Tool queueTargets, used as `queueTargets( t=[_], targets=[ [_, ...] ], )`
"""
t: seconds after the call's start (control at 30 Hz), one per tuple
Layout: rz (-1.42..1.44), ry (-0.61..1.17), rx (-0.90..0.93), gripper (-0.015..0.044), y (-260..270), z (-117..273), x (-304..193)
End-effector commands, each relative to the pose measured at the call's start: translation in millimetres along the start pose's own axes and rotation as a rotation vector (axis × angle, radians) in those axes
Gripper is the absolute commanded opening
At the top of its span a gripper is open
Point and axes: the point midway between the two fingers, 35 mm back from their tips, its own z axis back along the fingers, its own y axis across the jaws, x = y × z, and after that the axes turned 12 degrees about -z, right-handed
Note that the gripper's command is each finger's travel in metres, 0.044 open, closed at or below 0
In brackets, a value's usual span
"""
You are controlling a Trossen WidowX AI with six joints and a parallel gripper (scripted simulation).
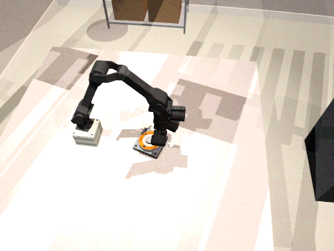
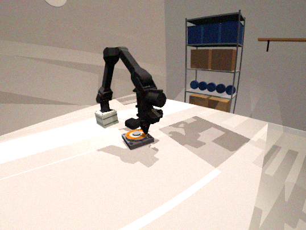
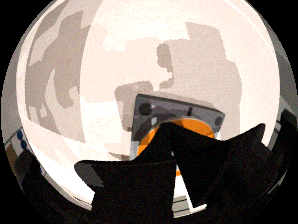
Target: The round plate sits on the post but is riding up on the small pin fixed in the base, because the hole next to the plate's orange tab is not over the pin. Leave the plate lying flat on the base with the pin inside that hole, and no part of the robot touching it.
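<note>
The round plate (image 1: 141, 141) (image 2: 128, 135) (image 3: 192, 126), with an orange ring, sits around the grey post (image 1: 149, 140) (image 2: 136, 132) on the dark square base (image 1: 142, 149) (image 2: 133, 145) (image 3: 172, 105). I cannot tell if the plate lies flat. The pin, the hole and the tab cannot be made out. My gripper (image 2: 146, 133) (image 3: 166, 127) is shut and empty. Its tips are low at the plate's right-hand edge in the exterior view and hide part of the plate in the wrist view; whether they touch it is unclear. In the top view the gripper body hides the tips.
The arm stands on a pale block (image 1: 86, 137) (image 2: 107, 119) left of the base in the top and exterior views. A shelf rack (image 1: 146, 23) (image 2: 213, 45) stands beyond the table. A large black box (image 1: 324, 155) is at the far right of the top view.
</note>
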Motion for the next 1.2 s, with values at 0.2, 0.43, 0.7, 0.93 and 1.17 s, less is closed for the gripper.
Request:
queueTargets(
  t=[0.2,0.43,0.7,0.93,1.17],
  targets=[
    [0.002,0.0,-0.006,0.0,-11.5,0.3,4.2],
    [0.002,0.0,-0.007,0.0,-17.2,0.1,5.6],
    [0.002,0.0,-0.007,0.0,-18.1,23.2,6.2],
    [-0.005,0.005,-0.004,0.0,-18.0,34.0,2.2],
    [-0.005,0.005,-0.004,0.0,-18.0,34.0,2.2]
  ],
)
